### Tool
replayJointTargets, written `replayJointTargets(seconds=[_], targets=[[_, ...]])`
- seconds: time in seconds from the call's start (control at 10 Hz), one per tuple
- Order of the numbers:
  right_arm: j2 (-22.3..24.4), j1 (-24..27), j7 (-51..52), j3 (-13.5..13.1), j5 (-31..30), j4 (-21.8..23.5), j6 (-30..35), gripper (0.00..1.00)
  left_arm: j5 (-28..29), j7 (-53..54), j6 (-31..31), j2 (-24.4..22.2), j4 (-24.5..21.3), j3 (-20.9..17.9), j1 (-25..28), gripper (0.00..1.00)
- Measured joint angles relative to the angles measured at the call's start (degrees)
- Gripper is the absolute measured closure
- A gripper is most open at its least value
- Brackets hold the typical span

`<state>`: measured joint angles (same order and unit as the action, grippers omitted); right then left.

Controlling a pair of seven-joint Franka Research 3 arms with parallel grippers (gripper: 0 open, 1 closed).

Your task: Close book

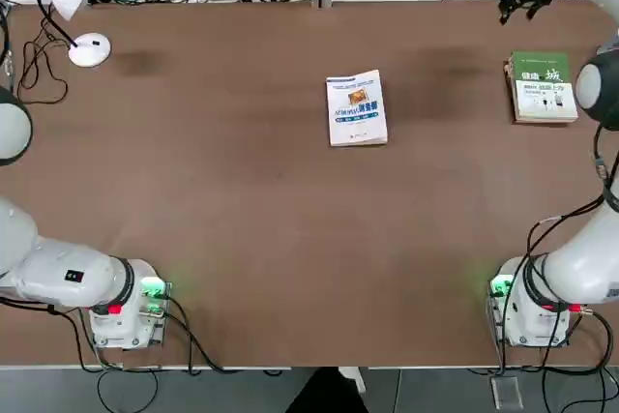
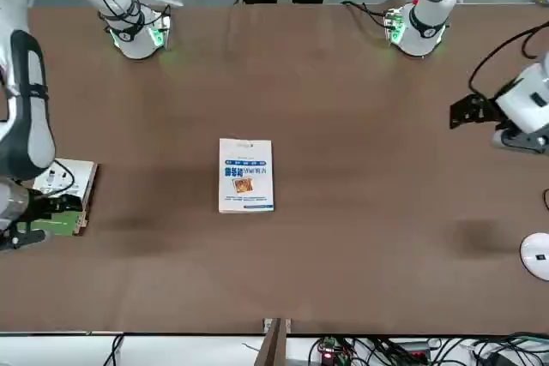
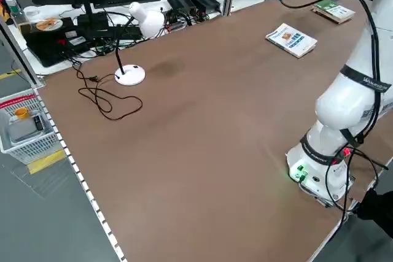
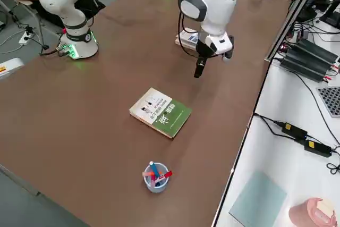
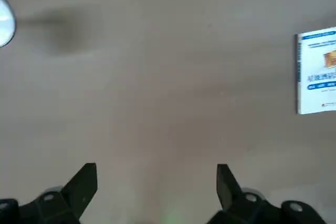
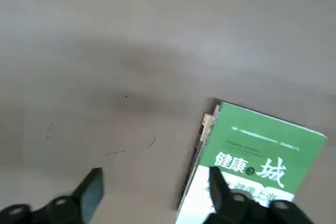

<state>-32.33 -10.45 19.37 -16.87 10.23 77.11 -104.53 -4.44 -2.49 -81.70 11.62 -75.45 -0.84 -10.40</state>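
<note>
Thin, light, floppy paperback book [image 1: 357, 108], lying shut mid-table, best pinched at spine edge; left gripper [image 5: 156, 190], right gripper [image 6: 152, 192] wide, empty.

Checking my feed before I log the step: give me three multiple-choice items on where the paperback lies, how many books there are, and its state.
1. The thin white paperback with blue lettering lies:
A. mid-table
B. at the table's edge
C. under the lamp

2. Books on the brown table:
A. one
B. two
C. three

3. The paperback is:
A. open
B. held
C. closed, lying flat

Answers:
1 A, the top view shows it at the centre.
2 B, the thicker green-and-white book is the other.
3 C, its cover faces up, both grippers clear.
</note>
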Motion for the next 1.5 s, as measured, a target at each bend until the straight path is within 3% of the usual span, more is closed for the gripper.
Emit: replayJointTargets(seconds=[0.1, 0.3, 0.7, 1.2, 1.5], targets=[[1.3, 0.2, -0.7, 0.0, 0.0, 0.2, 0.4, 0.00, 0.1, 0.7, 1.0, -0.3, 0.0, 0.0, 1.5, 0.00], [3.8, 0.2, -2.1, 0.1, -0.1, 1.3, 1.0, 0.00, 0.7, 1.4, 2.3, -1.1, 0.0, -0.1, 4.0, 0.00], [10.9, 0.3, -5.7, 0.6, -0.4, 7.1, 1.3, 0.00, 8.8, 4.4, 2.8, -1.7, 0.0, 0.0, 5.1, 0.00], [22.8, 0.8, -18.6, 8.0, -5.4, 12.2, 8.5, 0.00, 8.2, 7.7, 1.1, -1.7, -0.3, 0.0, 6.2, 0.00], [27.4, 1.3, -21.0, 10.0, -5.9, 12.9, 12.5, 0.00, 5.8, 8.1, -2.4, -2.5, -3.3, 0.5, 9.1, 0.00]])
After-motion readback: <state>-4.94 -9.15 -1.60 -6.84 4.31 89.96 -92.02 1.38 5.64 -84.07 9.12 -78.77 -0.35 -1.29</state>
